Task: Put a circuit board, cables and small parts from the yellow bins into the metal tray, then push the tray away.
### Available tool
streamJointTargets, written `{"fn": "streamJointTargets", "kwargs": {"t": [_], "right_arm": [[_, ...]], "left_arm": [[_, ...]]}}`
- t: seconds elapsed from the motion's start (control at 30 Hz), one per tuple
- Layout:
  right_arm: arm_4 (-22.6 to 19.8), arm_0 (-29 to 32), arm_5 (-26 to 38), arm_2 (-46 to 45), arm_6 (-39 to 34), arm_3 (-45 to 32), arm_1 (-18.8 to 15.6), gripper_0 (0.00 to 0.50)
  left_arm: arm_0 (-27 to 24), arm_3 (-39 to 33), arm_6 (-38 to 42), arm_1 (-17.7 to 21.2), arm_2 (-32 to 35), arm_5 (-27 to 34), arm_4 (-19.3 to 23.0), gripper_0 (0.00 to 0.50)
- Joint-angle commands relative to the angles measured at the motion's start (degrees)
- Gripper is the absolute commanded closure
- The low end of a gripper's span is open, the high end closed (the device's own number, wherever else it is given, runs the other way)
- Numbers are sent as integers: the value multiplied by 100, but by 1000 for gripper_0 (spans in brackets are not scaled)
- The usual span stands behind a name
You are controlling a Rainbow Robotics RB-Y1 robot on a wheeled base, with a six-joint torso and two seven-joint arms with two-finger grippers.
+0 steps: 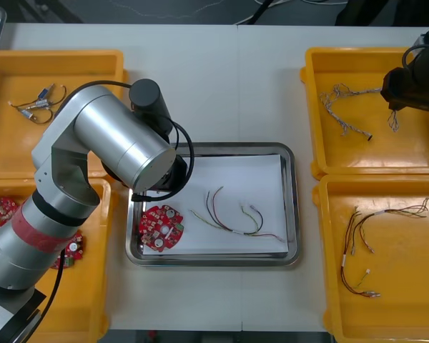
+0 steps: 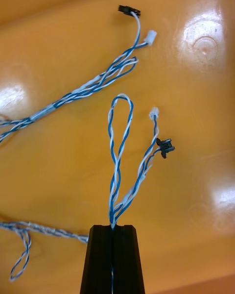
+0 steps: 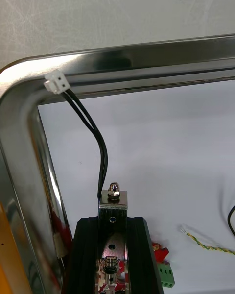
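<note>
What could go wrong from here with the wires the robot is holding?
1. The fingers of the right gripper pinch the twisted blue and white cable only at their tips; it may slip out.
2. Other blue and white cables lie close in the yellow bin and might snag.
3. The left gripper holds a small metal part with a black cable; its white plug lies at the shiny metal tray's rim and could end up outside.

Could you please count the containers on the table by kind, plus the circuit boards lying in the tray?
Yellow bins: 4
Metal tray: 1
Red circuit boards in the tray: 1
Total: 6
</note>
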Motion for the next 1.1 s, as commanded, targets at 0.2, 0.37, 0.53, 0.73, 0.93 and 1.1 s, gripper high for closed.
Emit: {"fn": "streamJointTargets", "kwargs": {"t": [0.2, 0.37, 0.53, 0.73, 0.93, 1.1], "right_arm": [[0, -255, 956, -351, 710, -999, -226, 500], [-105, -229, 1492, -448, 1466, -1412, -226, 500], [-211, -202, 1940, -465, 1905, -1773, -217, 500], [-562, 167, 2265, -527, 1896, -2528, -182, 500], [-861, 694, 2402, -606, 1870, -3372, -164, 500], [-940, 1019, 2402, -606, 1852, -3926, -147, 500]], "left_arm": [[75, 396, 107, -57, -212, -492, -42, 500], [101, 422, 71, -57, -203, -492, -24, 500], [189, 422, 28, 4, -230, -589, -24, 500], [224, 422, -16, 22, -247, -633, -24, 500], [242, 422, -43, 22, -247, -650, -51, 500], [259, 422, -52, 22, -247, -659, -95, 500]]}}
